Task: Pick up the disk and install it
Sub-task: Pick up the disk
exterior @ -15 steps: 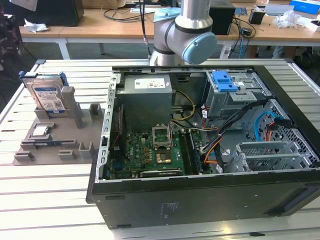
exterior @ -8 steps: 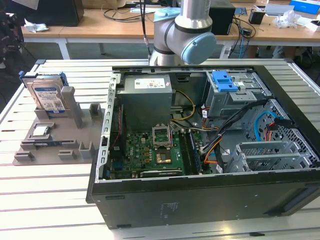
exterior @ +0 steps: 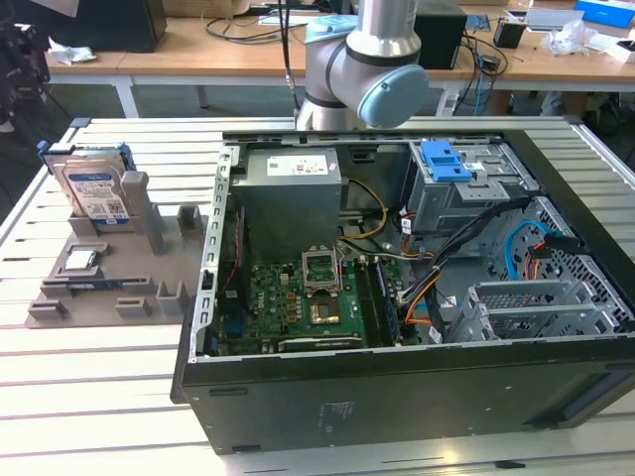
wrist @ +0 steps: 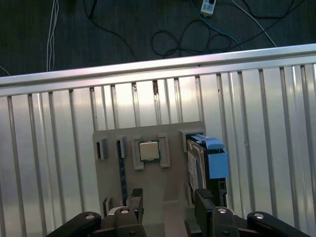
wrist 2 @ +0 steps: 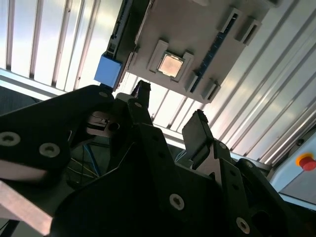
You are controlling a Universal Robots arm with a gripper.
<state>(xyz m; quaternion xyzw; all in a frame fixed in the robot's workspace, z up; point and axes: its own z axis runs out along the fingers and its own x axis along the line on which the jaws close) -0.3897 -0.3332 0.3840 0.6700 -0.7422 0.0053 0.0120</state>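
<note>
Pincer (wrist: 169, 200) is wide open and empty, hanging above the grey fixture plate (wrist: 158, 180), with its gap lined up nearer the CPU chip (wrist: 148, 150) than the disk (wrist: 196, 165). This looks like the approach for the pick: I'd centre the gap over the disk's thin edge, square the fingers to its flat faces and descend straight so the slot walls don't bind. Disk stands on edge in its slot at one end of the plate, on the slatted worktop (exterior: 99, 377) at the exterior view's left, well apart from the open computer case (exterior: 397, 407); in the first wrist view it lies in line with one finger, not between the two.
</note>
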